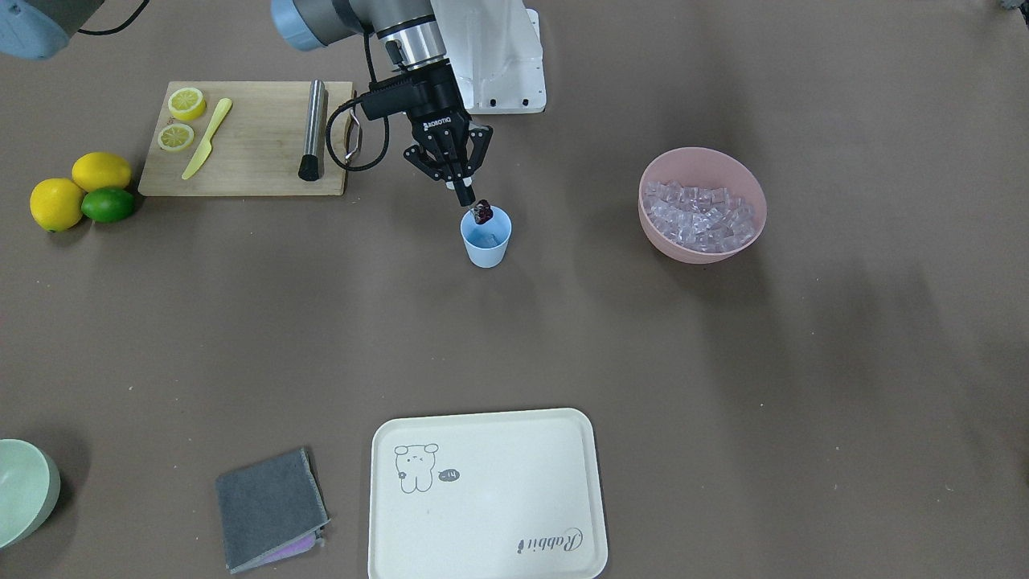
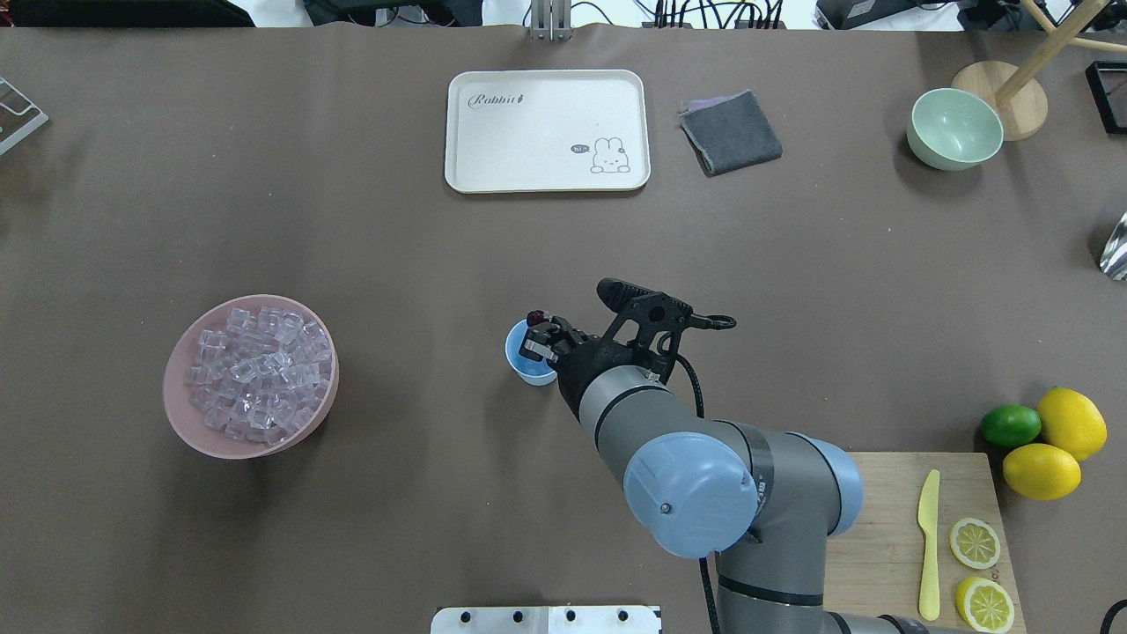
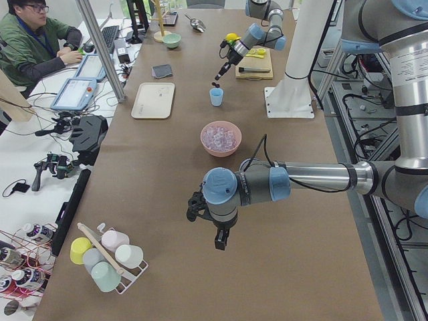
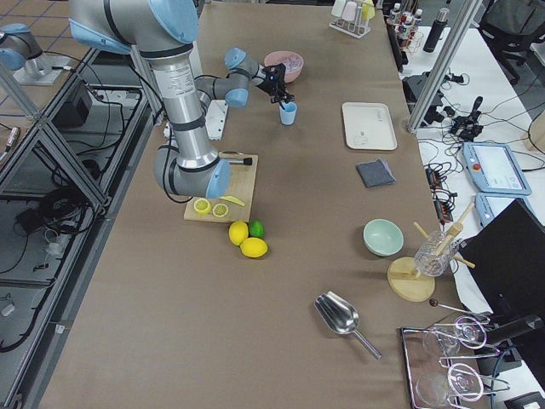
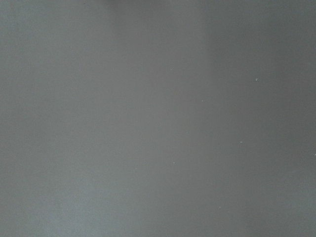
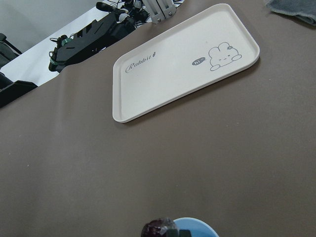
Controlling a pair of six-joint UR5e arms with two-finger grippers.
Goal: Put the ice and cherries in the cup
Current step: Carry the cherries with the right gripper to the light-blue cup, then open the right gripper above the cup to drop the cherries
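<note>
The light blue cup (image 1: 486,239) stands upright on the brown table near the middle; it also shows in the overhead view (image 2: 525,359). My right gripper (image 1: 465,199) is shut on the dark red cherries (image 1: 482,211) and holds them just above the cup's rim. The cherries also show in the overhead view (image 2: 534,317) and at the bottom of the right wrist view (image 6: 159,229). The ice (image 1: 698,215) fills a pink bowl (image 1: 702,162) to the cup's side. My left gripper (image 3: 221,238) hangs over bare table far from the cup; I cannot tell whether it is open or shut.
A cream tray (image 1: 482,498) and a grey cloth (image 1: 269,508) lie across the table from the robot. A cutting board (image 1: 249,137) holds lemon slices, a yellow knife and a metal rod. Two lemons and a lime (image 1: 107,204) lie beside it. A pale green bowl (image 2: 954,129) stands far right.
</note>
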